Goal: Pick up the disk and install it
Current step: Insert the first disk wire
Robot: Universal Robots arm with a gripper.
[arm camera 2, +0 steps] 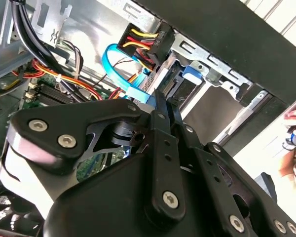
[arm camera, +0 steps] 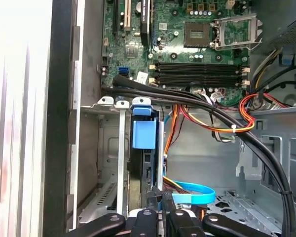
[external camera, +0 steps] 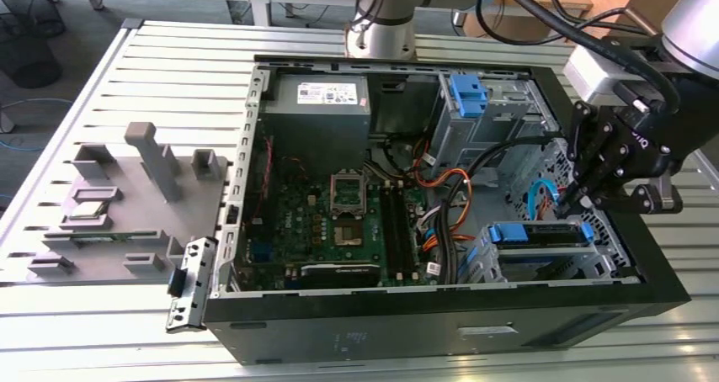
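Hanging inside the open black computer case on the grey slatted metal bench, my fingers sit pressed close, apparently clamped on the end of the light-blue cable beside the flat silver metal disk in its blue plastic bracket. The disk stands edge-on in the silver metal drive cage, toward the bench's near edge on the exterior view's right. Its long axis runs straight away from my fingertips, deeper into the slot.

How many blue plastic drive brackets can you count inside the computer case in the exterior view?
2. One bracket stands in the far drive cage; the other frames the disk in the near cage, beneath the gripper. Others may be hidden by cables.
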